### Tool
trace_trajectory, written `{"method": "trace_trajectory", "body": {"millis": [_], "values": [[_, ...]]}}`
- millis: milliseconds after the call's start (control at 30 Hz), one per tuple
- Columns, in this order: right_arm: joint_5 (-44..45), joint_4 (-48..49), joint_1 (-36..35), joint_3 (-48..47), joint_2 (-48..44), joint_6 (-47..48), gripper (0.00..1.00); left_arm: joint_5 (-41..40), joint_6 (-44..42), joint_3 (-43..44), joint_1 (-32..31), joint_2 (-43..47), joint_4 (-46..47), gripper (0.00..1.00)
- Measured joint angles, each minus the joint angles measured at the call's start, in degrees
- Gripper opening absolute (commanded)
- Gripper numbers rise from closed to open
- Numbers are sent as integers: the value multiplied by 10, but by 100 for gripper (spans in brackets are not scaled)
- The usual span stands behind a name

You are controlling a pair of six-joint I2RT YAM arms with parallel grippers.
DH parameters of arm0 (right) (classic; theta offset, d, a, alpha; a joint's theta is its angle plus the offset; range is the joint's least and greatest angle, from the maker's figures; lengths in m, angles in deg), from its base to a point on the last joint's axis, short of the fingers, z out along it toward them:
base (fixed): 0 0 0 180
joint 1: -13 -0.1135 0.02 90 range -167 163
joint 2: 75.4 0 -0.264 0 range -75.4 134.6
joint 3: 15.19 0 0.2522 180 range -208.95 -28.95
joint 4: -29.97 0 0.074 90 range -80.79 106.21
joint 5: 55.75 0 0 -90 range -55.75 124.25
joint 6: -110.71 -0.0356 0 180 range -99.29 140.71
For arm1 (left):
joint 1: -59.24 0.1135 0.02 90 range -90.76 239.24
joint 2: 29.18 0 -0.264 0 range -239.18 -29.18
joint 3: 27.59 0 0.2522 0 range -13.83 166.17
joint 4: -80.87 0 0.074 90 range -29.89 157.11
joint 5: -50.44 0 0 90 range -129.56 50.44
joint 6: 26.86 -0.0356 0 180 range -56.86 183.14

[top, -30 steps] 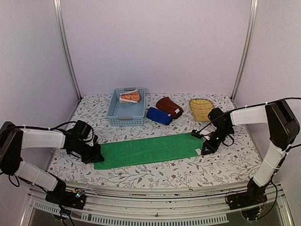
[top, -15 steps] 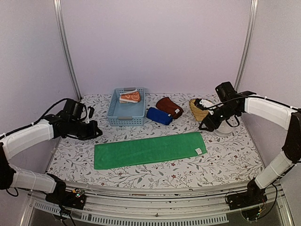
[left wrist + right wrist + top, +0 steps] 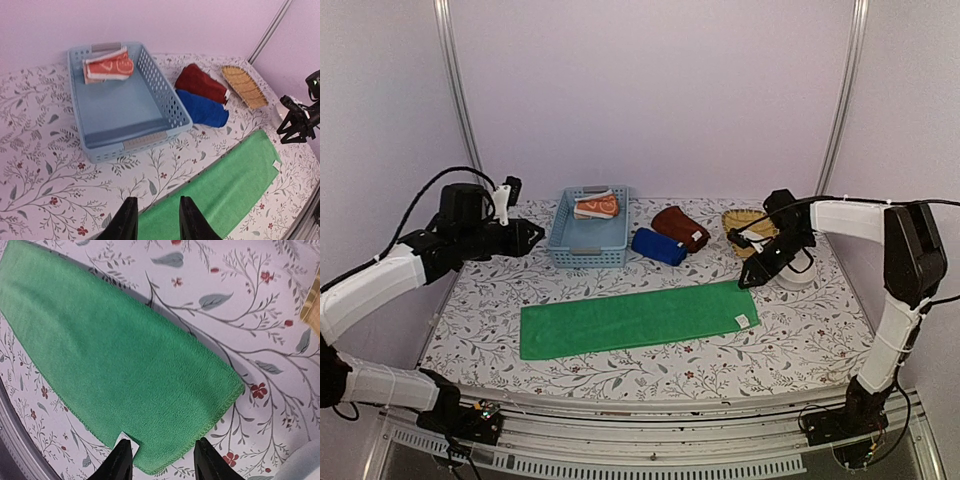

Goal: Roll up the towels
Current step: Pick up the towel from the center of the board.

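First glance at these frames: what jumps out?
The green towel lies flat as a long strip across the front of the table. Both arms hover off it with open, empty jaws: the left gripper near the basket, the right gripper above the towel's right end. At the back, an orange towel sits in the basket, with blue and maroon towels beside it.

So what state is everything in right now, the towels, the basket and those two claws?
green towel, spread flat, not rolled
orange towel, bundled up inside the basket
blue towel, rolled, beside the basket
maroon towel, rolled, against the blue towel
basket, upright, holding the orange towel
left gripper, open, holding nothing
right gripper, open, over the green towel's end
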Motion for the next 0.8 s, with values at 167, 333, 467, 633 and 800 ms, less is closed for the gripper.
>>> {"method": "trace_trajectory", "body": {"millis": [167,333,467,633,800], "values": [[29,-24,3,4,38,-22,37,22,7,-30,0,-83,-12,22],[47,-25,3,3,46,-33,45,61,36,-89,-3,-87,-8,23],[46,-29,3,-3,75,-38,45,74,53,-121,-11,-92,-5,23],[50,-31,3,-8,103,-45,46,79,60,-132,-18,-92,-4,23],[61,-31,3,-12,104,-50,49,75,63,-132,-21,-92,-3,23]]}}
